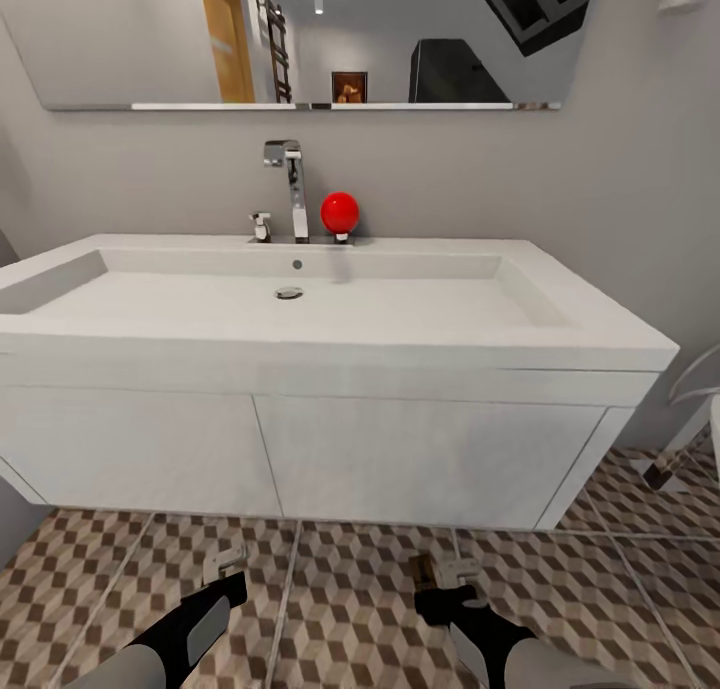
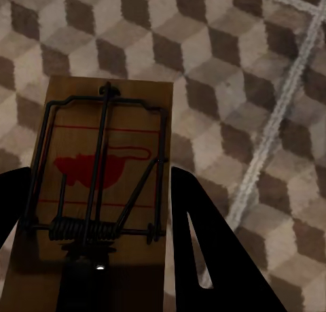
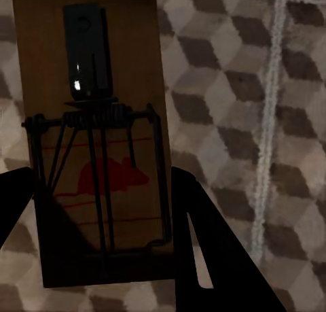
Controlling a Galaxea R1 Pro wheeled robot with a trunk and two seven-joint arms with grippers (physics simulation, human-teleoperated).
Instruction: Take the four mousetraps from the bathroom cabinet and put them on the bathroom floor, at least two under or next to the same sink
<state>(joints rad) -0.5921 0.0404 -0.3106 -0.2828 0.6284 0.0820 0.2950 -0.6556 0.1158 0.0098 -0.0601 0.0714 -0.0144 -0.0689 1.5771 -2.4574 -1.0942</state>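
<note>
Each of my grippers is shut on a mousetrap, low over the bathroom floor (image 1: 350,609) in front of the vanity. In the left wrist view the tan mousetrap (image 2: 112,122) with its dark wire bar and red mouse print sits between the dark fingers (image 2: 204,244) of my left gripper (image 2: 100,176). My right gripper (image 3: 100,176) holds a second mousetrap (image 3: 129,88) the same way. Seen from the head, the left gripper (image 1: 222,569) and right gripper (image 1: 445,581) hang just above the tiles. The bathroom sink (image 1: 300,304) with its chrome faucet (image 1: 290,184) stands straight ahead. The cabinet is in view.
A red ball (image 1: 339,212) sits on the sink ledge beside the faucet. The white vanity (image 1: 400,459) hangs with a gap above the tiles. A mirror (image 1: 300,34) spans the wall above. Part of a white fixture (image 1: 700,399) shows at the right edge.
</note>
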